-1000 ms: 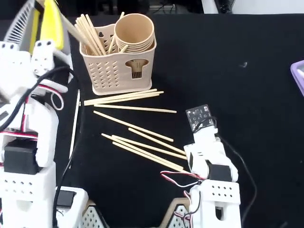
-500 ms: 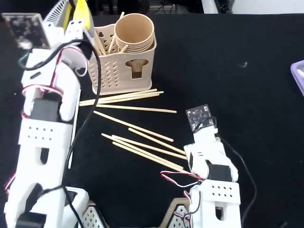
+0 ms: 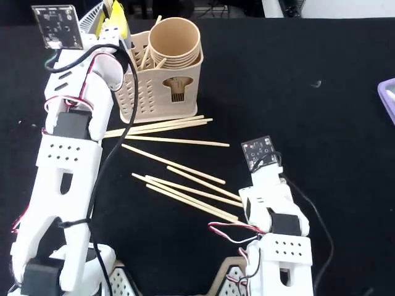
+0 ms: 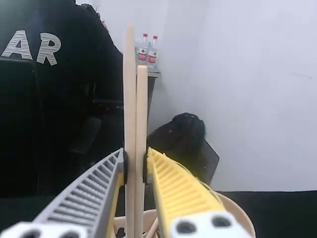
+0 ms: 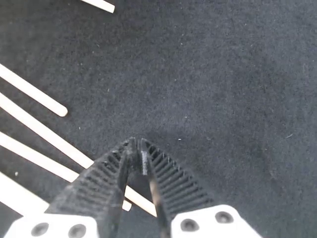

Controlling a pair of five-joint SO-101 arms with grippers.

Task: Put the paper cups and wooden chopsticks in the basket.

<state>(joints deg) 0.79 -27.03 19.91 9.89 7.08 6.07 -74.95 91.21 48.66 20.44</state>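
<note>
Left wrist view, left gripper (image 4: 134, 159): clamps two wooden chopsticks (image 4: 133, 99) upright between narrow jaws, above the edge of the basket (image 3: 157, 92), beside the stacked paper cups (image 3: 174, 37). Risks dropping a stick outside on release, onto the table (image 3: 321, 135) among the loose chopsticks (image 3: 185, 185), should the lower tips sit over the rim or catch on sticks standing inside. Stands stretched forward and raised over the basket's far corner on the left; rests folded low on the right, with the right gripper (image 5: 136, 145) pinched closed, empty, just above the cloth.
</note>
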